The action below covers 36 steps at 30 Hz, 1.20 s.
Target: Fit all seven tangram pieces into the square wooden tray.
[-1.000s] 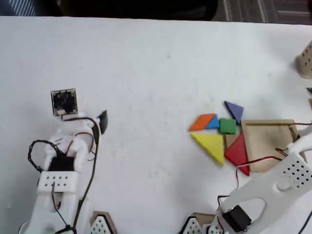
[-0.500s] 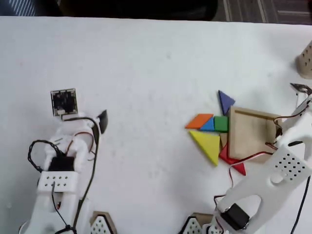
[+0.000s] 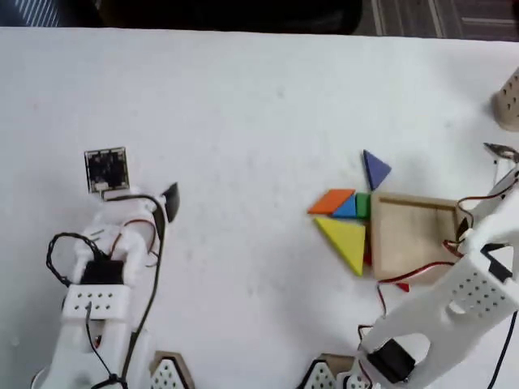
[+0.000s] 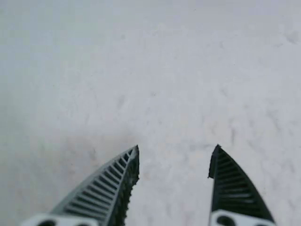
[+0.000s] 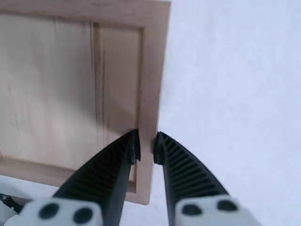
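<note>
Pinching tray edge, right pincer

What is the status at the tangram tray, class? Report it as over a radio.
Left tool open over bare table. Right tool shut on tray rim. Tray empty; red piece partly under it, yellow piece beside it.

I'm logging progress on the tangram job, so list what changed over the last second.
The right gripper, shut on the rim of the tray, dragged it left, over most of the red triangle and part of the green square. The purple triangle was pushed left and farther from the arms. The orange piece, blue piece and yellow triangle barely shifted; the left gripper stayed open over the table.
</note>
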Tool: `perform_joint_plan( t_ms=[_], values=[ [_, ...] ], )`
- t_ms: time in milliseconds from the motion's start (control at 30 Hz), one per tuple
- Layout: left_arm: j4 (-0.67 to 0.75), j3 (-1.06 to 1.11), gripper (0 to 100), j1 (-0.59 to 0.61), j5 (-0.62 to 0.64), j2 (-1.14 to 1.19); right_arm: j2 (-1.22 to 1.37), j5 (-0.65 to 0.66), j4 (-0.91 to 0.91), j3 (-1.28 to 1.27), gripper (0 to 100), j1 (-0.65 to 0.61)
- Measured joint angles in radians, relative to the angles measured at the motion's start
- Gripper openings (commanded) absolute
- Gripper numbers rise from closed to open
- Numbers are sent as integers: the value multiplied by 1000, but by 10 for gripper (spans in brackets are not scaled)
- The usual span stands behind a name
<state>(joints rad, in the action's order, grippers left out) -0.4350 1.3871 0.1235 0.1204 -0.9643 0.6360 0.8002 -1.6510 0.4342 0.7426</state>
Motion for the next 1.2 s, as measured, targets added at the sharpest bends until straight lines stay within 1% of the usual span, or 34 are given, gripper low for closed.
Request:
perform_joint_plan(
  t_ms=[100,233,300,367,467,567,633,900,1033,1200],
  values=[
    [0,0,248,0,0,0,-135,2,114,-210,18,-25],
    [0,0,248,0,0,0,-341,-3,316,-512,16,-64],
    [0,0,248,0,0,0,-413,-35,390,-592,16,-69],
    [0,0,248,0,0,0,-459,-55,402,-594,16,-61],
    [0,0,248,0,0,0,-473,-63,345,-529,16,-63],
    [0,0,248,0,0,0,-445,-60,255,-385,16,-34],
    [0,0,248,0,0,0,-388,-58,219,-281,16,-2],
    [0,0,248,0,0,0,-75,58,206,58,17,112],
    [0,0,248,0,0,0,23,89,206,130,17,120],
    [0,0,248,0,0,0,66,94,199,140,18,114]
  ],
)
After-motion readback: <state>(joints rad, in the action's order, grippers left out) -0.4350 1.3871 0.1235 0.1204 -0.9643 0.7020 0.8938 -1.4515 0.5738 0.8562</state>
